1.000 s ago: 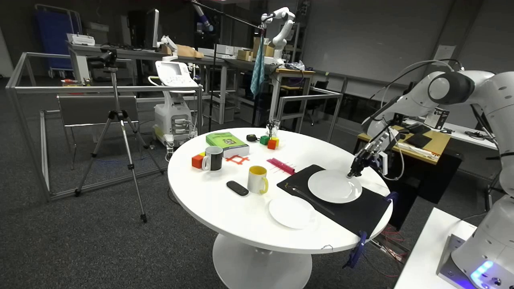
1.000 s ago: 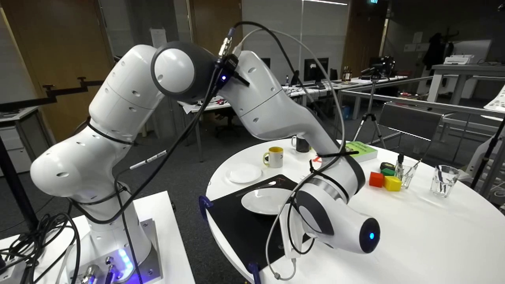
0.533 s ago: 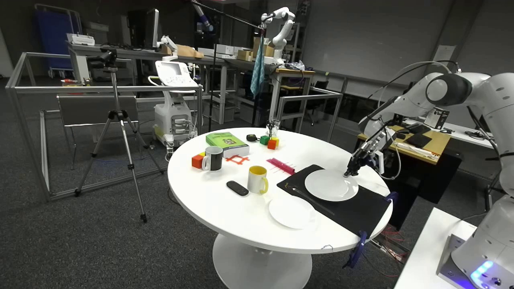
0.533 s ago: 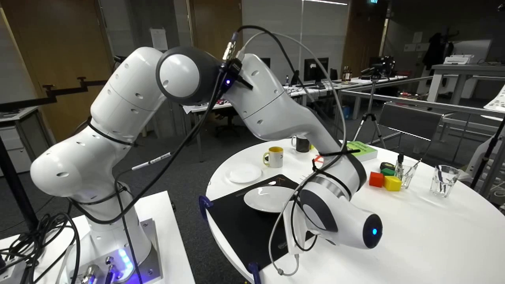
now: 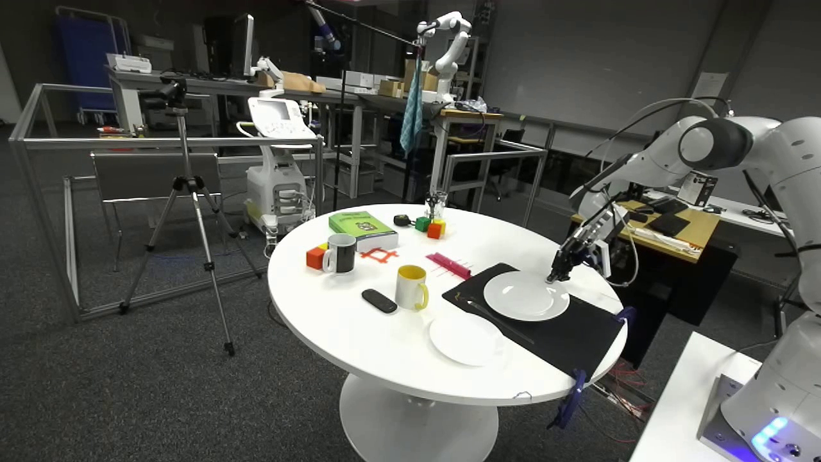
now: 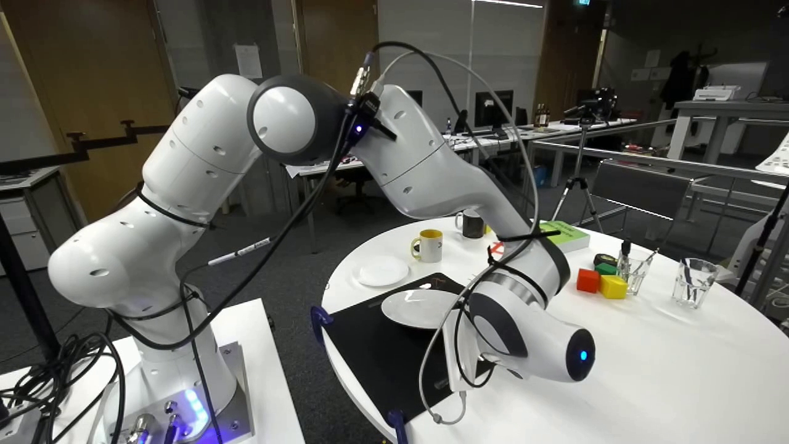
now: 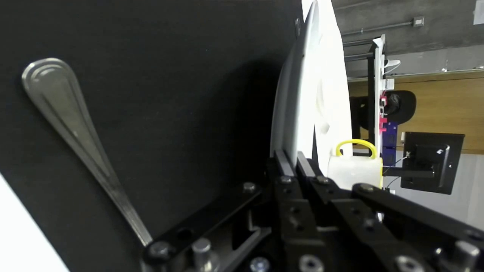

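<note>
On the carpeted floor (image 5: 128, 385) stood a round white table (image 5: 359, 333). White robot arm (image 6: 419, 160) came next in size, bent over the table. Black mat (image 5: 580, 343) lay on the table, at its edge. Large white plate (image 5: 526, 296) was over the mat; gripper (image 7: 292, 156) had its jaws narrow, pinched on that plate's rim (wrist view showed it best). Couldn't tell whether the plate's underside touched the mat anywhere. Second white plate (image 5: 466, 340) sat flat on the table near the mat. Green book (image 5: 364, 226) lay flat, well apart from the mat. Metal cutlery handle (image 7: 79, 139) rested on the mat, lower end hidden behind the gripper. Yellow-lined mug (image 5: 408, 289) stood upright near the second plate, black-and-white mug (image 5: 346, 256) upright just beside the book. Black oblong object (image 5: 380, 301) lay just beside the yellow-lined mug. Smallest: red block (image 6: 588, 281), yellow block (image 6: 613, 287) and green block (image 6: 606, 269), bunched up in an exterior view.
</note>
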Controlling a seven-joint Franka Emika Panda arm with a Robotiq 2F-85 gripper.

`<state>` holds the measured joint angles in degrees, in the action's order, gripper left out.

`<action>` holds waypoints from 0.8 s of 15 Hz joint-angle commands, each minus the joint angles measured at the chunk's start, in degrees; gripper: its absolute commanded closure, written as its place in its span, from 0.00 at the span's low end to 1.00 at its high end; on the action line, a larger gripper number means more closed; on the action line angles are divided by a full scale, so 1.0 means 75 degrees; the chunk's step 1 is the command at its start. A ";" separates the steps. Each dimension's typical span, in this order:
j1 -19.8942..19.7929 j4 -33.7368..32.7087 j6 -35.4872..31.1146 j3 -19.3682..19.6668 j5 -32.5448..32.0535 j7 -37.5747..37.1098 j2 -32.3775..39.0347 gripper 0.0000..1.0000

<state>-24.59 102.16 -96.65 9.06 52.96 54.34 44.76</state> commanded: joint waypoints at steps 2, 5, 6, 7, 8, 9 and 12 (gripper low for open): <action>0.0073 -0.0140 0.0150 -0.0025 -0.0198 -0.0267 0.0068 0.99; 0.0101 -0.0151 0.0115 -0.0004 -0.0269 -0.0237 0.0073 0.99; 0.0106 -0.0152 0.0108 0.0001 -0.0287 -0.0233 0.0065 0.99; 0.0112 -0.0152 0.0101 0.0005 -0.0297 -0.0244 0.0060 0.69; 0.0117 -0.0151 0.0092 0.0003 -0.0320 -0.0243 0.0057 0.67; 0.0130 -0.0155 0.0073 -0.0004 -0.0394 -0.0260 0.0072 0.61; 0.0186 -0.0082 -0.0022 -0.0017 -0.0509 -0.0275 0.0055 0.37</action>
<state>-23.71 102.02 -96.95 8.94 50.81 54.28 45.75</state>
